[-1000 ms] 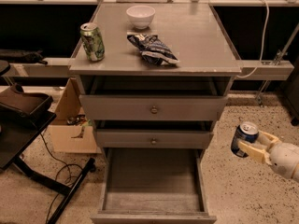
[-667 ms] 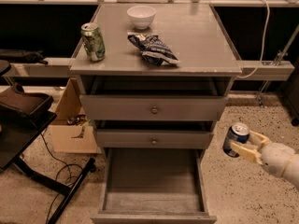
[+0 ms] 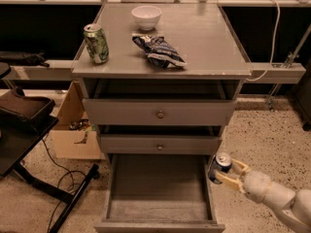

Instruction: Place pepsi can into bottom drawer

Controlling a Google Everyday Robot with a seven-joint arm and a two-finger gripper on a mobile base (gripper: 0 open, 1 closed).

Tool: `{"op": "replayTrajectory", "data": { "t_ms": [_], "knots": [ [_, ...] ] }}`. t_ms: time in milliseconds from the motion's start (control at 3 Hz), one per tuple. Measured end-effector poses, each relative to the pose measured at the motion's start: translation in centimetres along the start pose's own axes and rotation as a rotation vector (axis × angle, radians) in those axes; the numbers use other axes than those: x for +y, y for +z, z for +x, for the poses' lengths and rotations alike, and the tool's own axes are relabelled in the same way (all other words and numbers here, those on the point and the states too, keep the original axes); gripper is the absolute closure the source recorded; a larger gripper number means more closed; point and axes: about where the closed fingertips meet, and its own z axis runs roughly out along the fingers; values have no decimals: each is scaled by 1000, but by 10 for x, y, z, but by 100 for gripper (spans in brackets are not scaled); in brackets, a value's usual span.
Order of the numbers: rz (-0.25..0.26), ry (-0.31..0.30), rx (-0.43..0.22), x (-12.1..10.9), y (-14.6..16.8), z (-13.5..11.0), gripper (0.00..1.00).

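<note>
My gripper (image 3: 224, 173) comes in from the lower right and is shut on the pepsi can (image 3: 219, 167), a small dark blue can with a silver top, held upright. The can hangs just outside the right wall of the bottom drawer (image 3: 158, 212), close to its rim and above floor level. The bottom drawer is pulled open, with a wide bare grey floor.
Two shallower drawers with round knobs (image 3: 159, 114) sit above, slightly open. On the cabinet top stand a green-and-white can (image 3: 96, 43), a white bowl (image 3: 146, 17) and a chip bag (image 3: 158, 50). A cardboard box (image 3: 73, 130) and a black stand (image 3: 29, 144) are at left.
My gripper has carried the pepsi can leftward, from well right of the cabinet to just beside the bottom drawer's right wall.
</note>
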Motion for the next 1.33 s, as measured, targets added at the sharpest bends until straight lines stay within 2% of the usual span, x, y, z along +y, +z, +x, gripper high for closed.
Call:
{"op": "replayTrajectory", "data": {
  "t_ms": [333, 667, 1000, 1333],
  "knots": [
    [-71, 14, 1, 17, 31, 66, 100],
    [-114, 27, 13, 19, 64, 119, 100],
    [-149, 65, 22, 18, 108, 163, 100],
    [-149, 65, 21, 18, 108, 163, 100]
  ]
}}
